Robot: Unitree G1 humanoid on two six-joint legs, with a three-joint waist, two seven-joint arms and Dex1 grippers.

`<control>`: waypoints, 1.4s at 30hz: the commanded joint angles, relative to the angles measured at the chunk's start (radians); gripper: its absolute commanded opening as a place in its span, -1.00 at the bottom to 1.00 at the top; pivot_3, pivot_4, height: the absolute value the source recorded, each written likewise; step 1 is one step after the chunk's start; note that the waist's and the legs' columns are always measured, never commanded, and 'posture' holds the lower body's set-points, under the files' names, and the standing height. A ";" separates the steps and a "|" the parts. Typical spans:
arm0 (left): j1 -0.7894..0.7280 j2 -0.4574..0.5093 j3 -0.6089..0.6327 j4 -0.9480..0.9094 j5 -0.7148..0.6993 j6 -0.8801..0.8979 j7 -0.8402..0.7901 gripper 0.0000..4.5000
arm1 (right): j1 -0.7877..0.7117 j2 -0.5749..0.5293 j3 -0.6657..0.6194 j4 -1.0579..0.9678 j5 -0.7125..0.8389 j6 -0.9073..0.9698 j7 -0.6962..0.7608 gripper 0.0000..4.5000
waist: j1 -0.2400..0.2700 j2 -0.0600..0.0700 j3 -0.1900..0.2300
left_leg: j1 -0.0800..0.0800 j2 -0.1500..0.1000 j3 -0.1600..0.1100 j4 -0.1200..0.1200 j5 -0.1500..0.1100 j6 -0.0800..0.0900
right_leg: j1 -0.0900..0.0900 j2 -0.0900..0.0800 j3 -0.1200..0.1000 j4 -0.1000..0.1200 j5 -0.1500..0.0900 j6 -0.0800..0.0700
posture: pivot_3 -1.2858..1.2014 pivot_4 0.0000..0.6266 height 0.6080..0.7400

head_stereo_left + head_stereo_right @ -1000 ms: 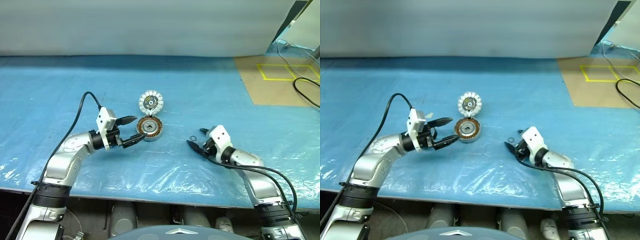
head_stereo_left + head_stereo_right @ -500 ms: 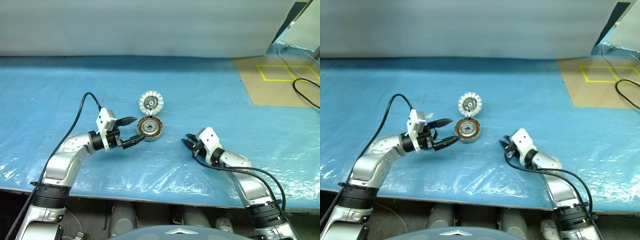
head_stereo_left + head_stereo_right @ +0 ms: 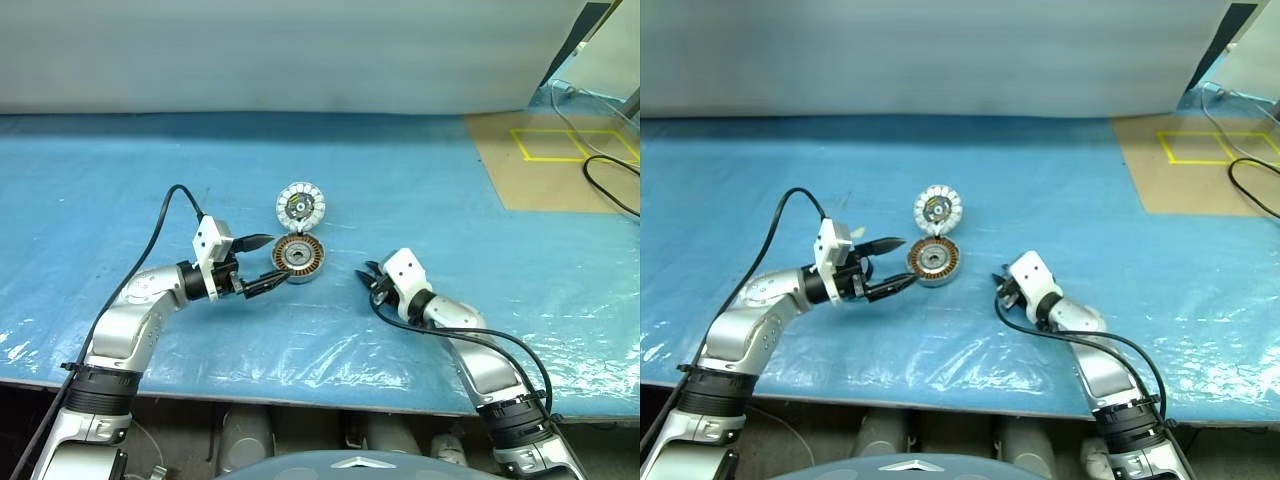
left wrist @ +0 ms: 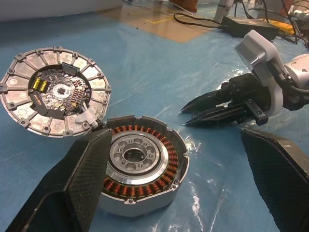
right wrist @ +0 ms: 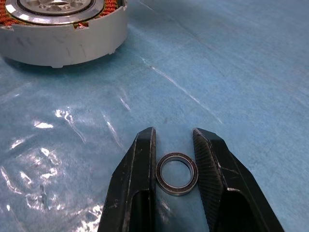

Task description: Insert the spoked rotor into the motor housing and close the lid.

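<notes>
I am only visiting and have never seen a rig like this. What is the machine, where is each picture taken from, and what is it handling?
This is a humanoid robot with two arms, each ending in a two-fingered gripper. Two pictures come from cameras in its head, looking down over a blue table. The other two come from a camera on each wrist, looking along that gripper's fingers. On the table sits a motor housing, a grey cup with copper windings. Just behind it is its lid, showing its circuit face. The left gripper is open, with one finger on either side of the housing's edge. The right gripper has closed its fingers on a small dark ring.
</notes>
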 commanded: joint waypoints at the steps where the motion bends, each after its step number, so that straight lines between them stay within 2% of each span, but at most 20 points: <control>1: -0.009 0.002 0.007 0.001 0.005 -0.025 -0.011 1.00 | -0.008 0.039 0.031 0.025 -0.014 0.040 -0.027 -0.31 | -0.002 0.000 0.000 | 0.000 0.000 0.000 -0.001 0.000 0.000 | 0.000 0.000 0.000 -0.001 0.000 0.000 | 0.03 -0.52 1.00; 2: -0.009 0.001 0.007 0.004 0.006 -0.027 -0.012 1.00 | -0.010 0.045 0.035 0.029 -0.016 0.044 -0.028 -0.25 | -0.003 0.000 0.000 | 0.000 0.000 0.000 -0.001 0.000 0.000 | -0.001 0.000 0.000 -0.001 0.000 -0.001 | 0.03 -0.52 1.00; 7: -0.003 0.000 0.007 0.015 0.007 -0.038 -0.018 1.00 | -0.018 0.069 0.063 0.012 -0.048 0.071 -0.058 0.44 | -0.011 0.000 0.000 | -0.001 0.000 0.000 -0.004 0.000 -0.001 | 0.000 0.000 0.000 -0.004 0.001 -0.001 | 0.03 -0.52 1.00; 18: -0.005 0.000 0.003 0.021 0.009 -0.044 -0.021 1.00 | -0.027 0.062 0.106 -0.089 -0.083 0.130 -0.067 0.44 | -0.019 0.000 0.000 | -0.001 -0.001 0.000 -0.007 0.000 -0.001 | -0.001 0.000 0.000 -0.007 0.001 -0.001 | 0.03 -0.52 1.00; 26: -0.012 0.002 0.004 0.018 0.007 -0.035 -0.020 1.00 | -0.029 0.048 0.048 -0.077 -0.074 0.128 -0.100 0.44 | -0.016 0.000 0.000 | -0.001 -0.001 0.000 -0.008 0.000 -0.001 | 0.000 0.000 0.000 -0.008 0.001 -0.001 | 0.03 -0.52 1.00; 27: -0.013 0.001 0.003 0.016 0.007 -0.034 -0.019 1.00 | -0.029 0.049 0.037 -0.076 -0.068 0.127 -0.103 0.44 | -0.015 0.000 0.000 | -0.001 -0.002 0.000 -0.008 0.000 -0.001 | 0.000 0.000 0.000 -0.007 0.001 -0.001 | 0.03 -0.52 1.00; 30: -0.016 -0.001 0.001 0.013 0.006 -0.030 -0.017 1.00 | 0.109 -0.131 -0.210 -0.085 0.071 0.004 0.052 0.44 | 0.010 0.002 0.001 | -0.002 -0.004 0.000 -0.008 0.000 -0.001 | 0.000 -0.002 0.000 -0.008 0.000 0.000 | 0.03 -0.52 1.00; 32: -0.019 -0.005 0.000 0.014 0.005 -0.028 -0.016 1.00 | 0.136 -0.195 -0.292 -0.018 0.130 -0.086 0.107 0.44 | 0.025 0.002 0.001 | -0.003 -0.008 0.001 -0.008 -0.001 0.000 | 0.002 -0.005 0.001 -0.009 -0.001 0.003 | 0.03 -0.52 1.00; 37: -0.024 -0.009 -0.001 0.020 0.006 -0.031 -0.017 1.00 | 0.125 -0.217 -0.328 0.188 0.152 -0.260 0.171 0.44 | 0.002 0.000 0.000 | -0.001 -0.006 0.001 -0.008 -0.002 0.003 | 0.003 -0.004 0.000 -0.008 -0.001 0.004 | 0.03 -0.52 1.00; 42: -0.026 -0.017 -0.001 0.026 0.006 -0.032 -0.019 1.00 | 0.126 -0.222 -0.323 0.190 0.185 -0.263 0.214 0.44 | -0.007 0.002 -0.001 | 0.000 -0.005 0.001 -0.007 -0.003 0.006 | 0.003 -0.002 0.000 -0.007 -0.001 0.003 | 0.03 -0.52 1.00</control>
